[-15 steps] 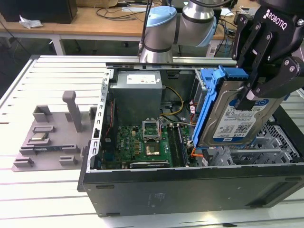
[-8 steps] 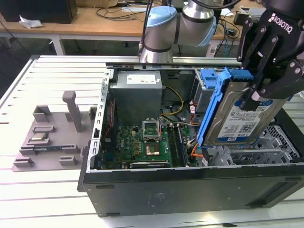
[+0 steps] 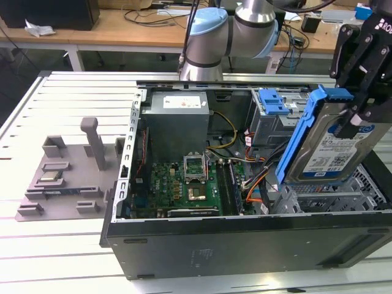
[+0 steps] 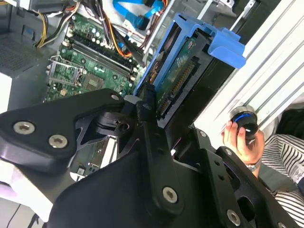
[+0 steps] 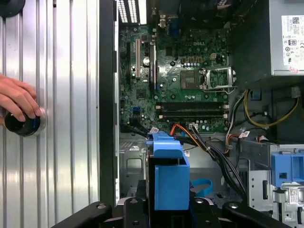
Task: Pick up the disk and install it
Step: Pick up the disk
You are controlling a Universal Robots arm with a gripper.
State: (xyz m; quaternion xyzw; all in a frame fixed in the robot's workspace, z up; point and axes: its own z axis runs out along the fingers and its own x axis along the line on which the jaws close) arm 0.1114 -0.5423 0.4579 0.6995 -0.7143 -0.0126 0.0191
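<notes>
The gripper point(image 3: 360, 119) is closed tight on the disk point(image 3: 331, 147) and pinches it at its top end. So the disk is up in the air, and I cannot see it touching anything else. The disk is tilted (a bit like a slide in a park). Its long side runs from the gripper down toward the exterior view's left. The low end points into the open computer case point(image 3: 245, 245). In the first wrist view, the blue frame point(image 5: 168, 178) around the disk sticks out in front of the gripper.

Right under the disk is a grey metal cage point(image 3: 334, 196), at the end of the case on the exterior view's right. I think the low end of the disk hangs just above the cage and is not inside it yet. Near the cage sits a blue latch point(image 3: 274, 101). The green motherboard point(image 3: 184, 180) lies on the case floor, well apart from the disk.

The case lies on a ribbed metal surface point(image 3: 73, 104). A grey tray point(image 3: 61, 184) with small parts sits near the surface's edge on the exterior view's left. Just outside one long wall of the case, a person's hand point(image 5: 18, 100) rests on a round black knob point(image 5: 21, 126) on the surface.
</notes>
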